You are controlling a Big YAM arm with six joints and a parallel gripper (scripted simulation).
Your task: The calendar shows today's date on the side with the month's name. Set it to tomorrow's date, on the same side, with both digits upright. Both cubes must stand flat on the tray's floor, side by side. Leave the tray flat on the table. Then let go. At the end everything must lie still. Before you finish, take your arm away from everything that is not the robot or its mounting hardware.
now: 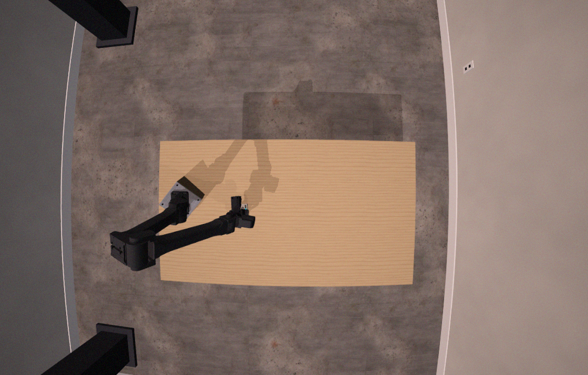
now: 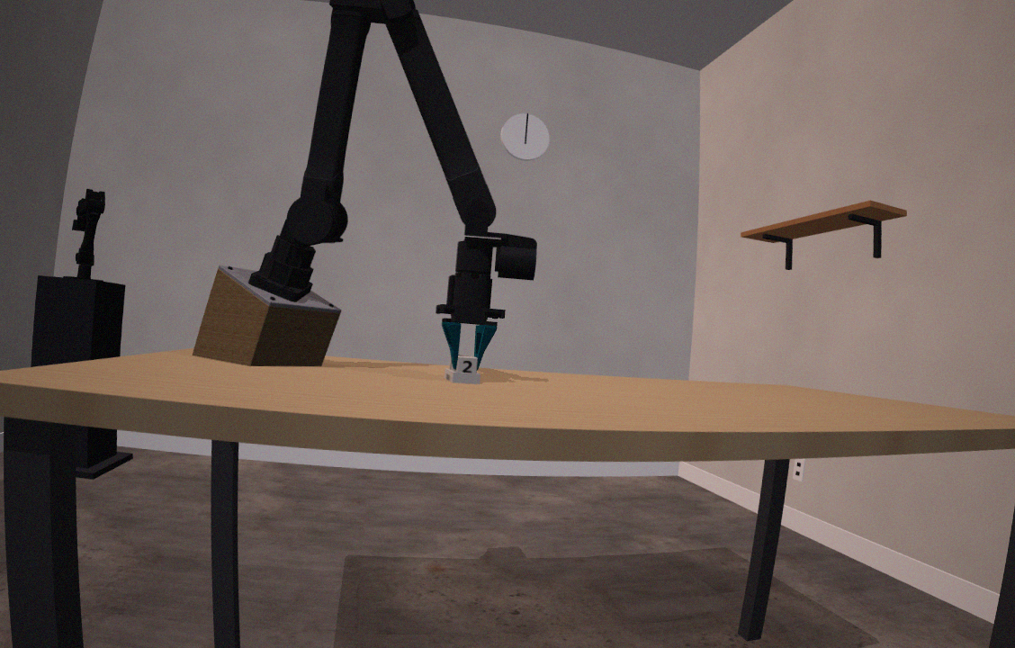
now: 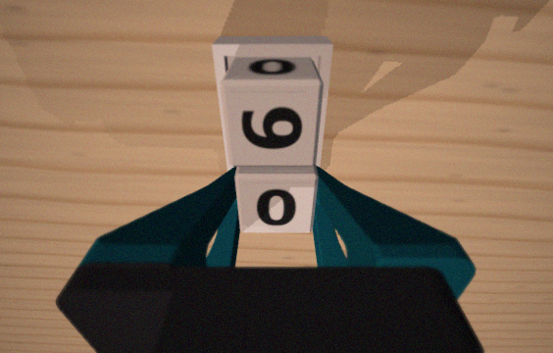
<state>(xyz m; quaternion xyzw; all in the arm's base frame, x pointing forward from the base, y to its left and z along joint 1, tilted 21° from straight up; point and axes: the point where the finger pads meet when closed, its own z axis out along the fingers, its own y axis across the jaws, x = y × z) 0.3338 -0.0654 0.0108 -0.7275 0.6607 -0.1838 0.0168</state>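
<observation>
Right now the gripper (image 3: 276, 223) pinches the near cube (image 3: 276, 202), teal fingers pressed on its left and right sides, lower centre of the wrist view. Top face of that cube reads 0. Far cube (image 3: 272, 115) sits directly above it in the frame, touching it, top face showing a 9 or 6 lying sideways, and a 0 on its far face. Both cubes sit in the white tray (image 3: 272, 46), whose far wall shows at upper centre; the near end of the tray is hidden by the cubes and fingers. Whether the near cube rests on the tray floor, can't tell from the wrist view.

Exterior view: gripper (image 2: 469, 342) points straight down at centre frame, fingers straddling the near cube (image 2: 467, 365), face toward the camera reading 2. Tray (image 2: 464, 377) lies flat on the wooden table (image 2: 543, 410); the far cube is hidden behind. Month name isn't readable in any view. Arm base stands on a tilted wooden block (image 2: 254, 330) at left of the table. Wall clock (image 2: 525, 135) upper centre, wall shelf (image 2: 821, 219) at right, black pedestal (image 2: 72, 322) with a small robot arm at far left.

Top view: gripper (image 1: 242, 212) over the left half of the table (image 1: 333, 214); the cubes are mostly hidden beneath it, too small to read.
</observation>
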